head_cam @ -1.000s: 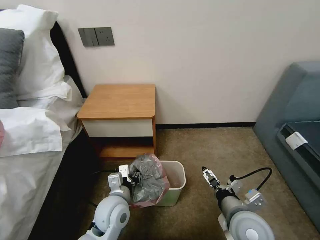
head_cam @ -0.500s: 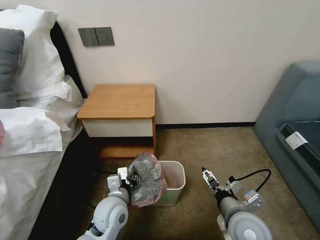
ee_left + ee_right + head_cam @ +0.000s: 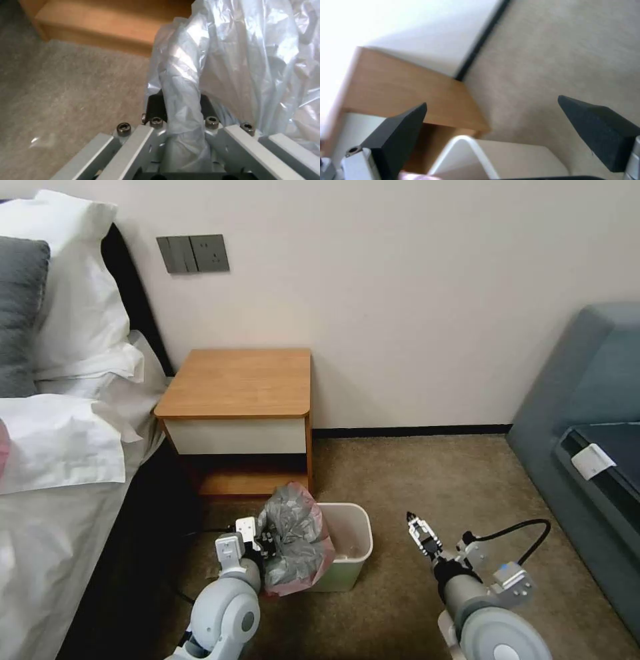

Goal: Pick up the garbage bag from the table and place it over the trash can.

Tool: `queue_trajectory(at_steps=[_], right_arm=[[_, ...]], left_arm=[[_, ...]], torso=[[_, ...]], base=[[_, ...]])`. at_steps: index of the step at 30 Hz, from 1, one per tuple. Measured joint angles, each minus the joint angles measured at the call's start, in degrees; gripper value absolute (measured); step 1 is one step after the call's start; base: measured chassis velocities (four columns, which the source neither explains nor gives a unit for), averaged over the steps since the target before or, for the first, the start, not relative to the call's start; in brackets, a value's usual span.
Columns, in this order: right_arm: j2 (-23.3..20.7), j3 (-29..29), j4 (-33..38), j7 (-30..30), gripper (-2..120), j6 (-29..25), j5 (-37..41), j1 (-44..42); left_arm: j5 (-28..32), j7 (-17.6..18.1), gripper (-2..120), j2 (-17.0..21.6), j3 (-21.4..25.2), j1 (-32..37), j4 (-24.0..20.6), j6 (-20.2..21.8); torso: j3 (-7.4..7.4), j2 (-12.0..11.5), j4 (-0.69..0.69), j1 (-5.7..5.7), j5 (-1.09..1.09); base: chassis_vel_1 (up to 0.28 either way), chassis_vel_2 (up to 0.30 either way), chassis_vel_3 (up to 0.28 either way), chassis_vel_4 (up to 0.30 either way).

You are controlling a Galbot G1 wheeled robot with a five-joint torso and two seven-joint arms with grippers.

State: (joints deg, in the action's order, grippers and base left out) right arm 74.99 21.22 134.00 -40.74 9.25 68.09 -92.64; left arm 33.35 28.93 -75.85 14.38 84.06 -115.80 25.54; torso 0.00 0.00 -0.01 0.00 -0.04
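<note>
**Bag at the bin's left rim, mouth not yet spread**

Left gripper [image 3: 263, 540] is clamped on a bunched fold of the garbage bag [image 3: 293, 540]. The bag hangs crumpled over the left side of the trash can [image 3: 353, 563], off the table [image 3: 240, 383], whose top is bare. Pink-red rim sags down the bin's outer left face. The bin's right half is open and uncovered.

Right gripper [image 3: 419, 528] hovers over the carpet [image 3: 413, 473] to the right of the bin, well apart from the bag, jaws spread wide and holding nothing.

Doing this step well, as I judge it: the bag is a wad, not an open mouth. Lower it so the body drops inside the bin while the rim stays outside. The film is thin and crinkly, so pull slowly; a snag on the rolled rim could tip this light bin. A second hold on the far edge of the rim would likely help spread it (the right gripper is nearest).

View differences: the left wrist view shows the fold of bag [image 3: 181, 100] running between the dark fingers [image 3: 155, 107], confirming the pinch, which the head view hides behind plastic. The right wrist view shows the two pads [image 3: 403, 130] apart, with the bin's rim [image 3: 463, 145] below them.
</note>
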Motion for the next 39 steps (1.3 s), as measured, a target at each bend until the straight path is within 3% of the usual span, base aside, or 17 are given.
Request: queue_trajectory(at_steps=[1, 3, 4, 5, 8, 9, 13, 18, 25, 28, 33, 39], right_arm=[[0.0, 0.0, 0.0, 0.0, 100, 0.0, 0.0, 0.0], [-2.0, 0.3, 3.7, 5.4, 100, 0.6, -0.3, -0.4], [-2.0, 0.3, 3.7, 5.4, 100, 0.6, -0.3, -0.4], [-3.7, 0.6, 5.7, 9.6, 100, 1.9, -0.8, -1.0], [-9.0, 0.7, 8.6, 19.7, 100, 5.7, -1.3, -1.8], [-9.0, 0.7, 8.6, 19.7, 100, 5.7, -1.3, -1.8], [-19.6, -1.4, 6.5, 37.0, 100, 14.9, 0.4, 0.0], [-20.8, -8.0, 2.1, 37.1, 100, 18.3, 2.1, 6.7], [-16.1, -17.1, -5.0, 31.9, 100, 18.5, -0.6, 16.9], [-14.1, -21.2, -7.7, 27.7, 100, 17.5, -6.0, 21.7], [-13.8, -21.8, -5.7, 21.8, 100, 18.4, -9.5, 22.1], [-14.2, -21.6, -5.7, 22.7, 100, 18.4, -14.1, 21.8]], left_arm=[[0.0, 0.0, 7, 0.0, 0.0, 0.0, 0.0, 0.0], [-4.8, -4.0, 7, -0.1, 0.7, 2.6, -0.4, -8.6], [-4.8, -4.0, 7, -0.1, 0.7, 2.6, -0.4, -8.6], [-7.8, -6.5, 7, -0.2, 1.2, 4.2, -0.4, -13.6], [-12.1, -12.2, 7, -0.7, 2.8, 7.4, -0.4, -23.0], [-12.1, -12.2, 7, -0.7, 2.8, 7.4, -0.4, -23.0], [-16.1, -21.5, 7, -1.3, 5.7, 10.1, 0.0, -32.5], [-17.6, -24.1, 7, -1.9, 7.1, 11.4, -0.2, -35.1], [-19.6, -25.7, 7, -2.8, 7.8, 12.5, -0.7, -36.8], [-20.2, -25.8, 7, -3.1, 7.8, 12.9, -1.2, -37.0], [-20.2, -25.7, 7, -3.1, 8.5, 13.1, -1.4, -37.0], [-20.1, -25.7, 7, -3.0, 8.6, 13.0, -1.6, -36.8]], torso=[[0.00, 0.0, 0.00, 0.00, 0.00], [0.00, 0.0, 0.00, 0.00, 0.02], [0.00, 0.0, 0.00, 0.00, 0.02], [0.00, 0.0, 0.00, 0.00, 0.02], [-0.01, 0.0, 0.00, 0.00, 0.04], [-0.01, 0.0, 0.00, 0.00, 0.04], [-0.01, 0.0, 0.00, 0.00, 0.03], [0.00, 0.0, 0.01, -0.01, 0.04], [0.00, 0.0, 0.01, -0.01, 0.03], [0.00, 0.0, 0.02, 0.00, 0.03], [0.00, 0.0, 0.01, -0.01, 0.03], [0.00, 0.0, 0.00, -0.01, 0.03]], base=[[0.000, 0.000, 0.000, 0.000], [0.000, 0.000, 0.000, 0.000], [0.000, 0.000, 0.000, 0.000], [0.000, 0.000, 0.000, 0.000], [0.000, 0.000, 0.000, 0.000], [0.000, 0.000, 0.000, 0.000], [0.000, 0.000, 0.000, 0.000], [0.000, 0.000, 0.000, 0.000], [0.000, 0.000, 0.000, 0.000], [0.000, 0.000, 0.000, 0.000], [0.000, 0.000, 0.000, 0.000], [0.000, 0.000, 0.000, 0.000]])
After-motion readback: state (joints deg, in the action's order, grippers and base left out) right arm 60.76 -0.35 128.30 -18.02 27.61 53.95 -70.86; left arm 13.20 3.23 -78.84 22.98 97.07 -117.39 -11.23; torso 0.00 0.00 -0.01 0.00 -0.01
